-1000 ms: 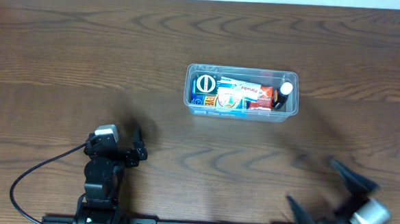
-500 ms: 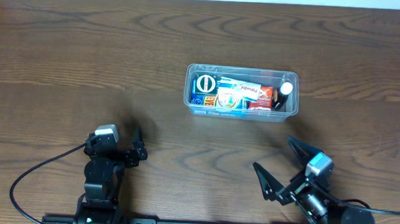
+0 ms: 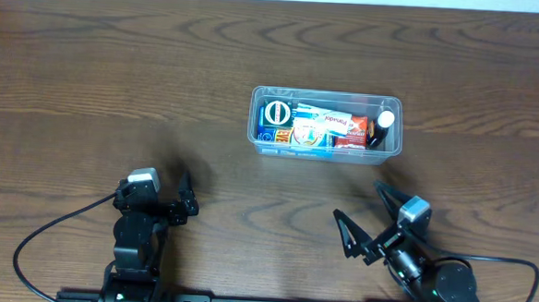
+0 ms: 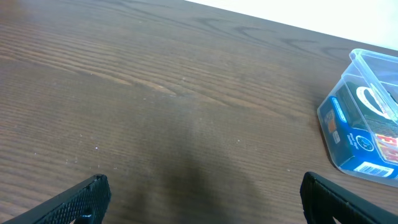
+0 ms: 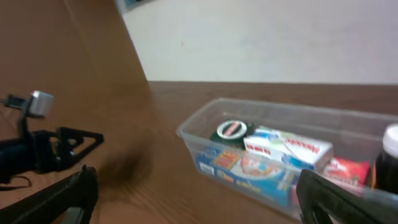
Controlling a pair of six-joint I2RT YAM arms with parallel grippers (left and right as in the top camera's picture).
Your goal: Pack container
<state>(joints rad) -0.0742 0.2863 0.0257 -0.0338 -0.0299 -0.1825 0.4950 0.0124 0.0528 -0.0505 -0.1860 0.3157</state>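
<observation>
The clear plastic container [image 3: 326, 123] sits on the table right of centre, holding small boxes, a round green tin and a dark white-capped bottle. It also shows in the right wrist view [image 5: 280, 155] and at the right edge of the left wrist view [image 4: 367, 118]. My right gripper [image 3: 369, 221] is open and empty, well above the table in front of the container, its fingertips [image 5: 339, 199] wide apart. My left gripper [image 3: 186, 197] is open and empty at the front left, far from the container, fingers [image 4: 74, 199] spread.
The brown wooden table [image 3: 116, 87] extends all around the container. Black cables trail from both arms at the front edge. A white wall runs along the far edge of the table [image 5: 280, 37].
My right arm has swung left and forward from the front right corner toward the container, staying open. The left arm and the container have not moved.
</observation>
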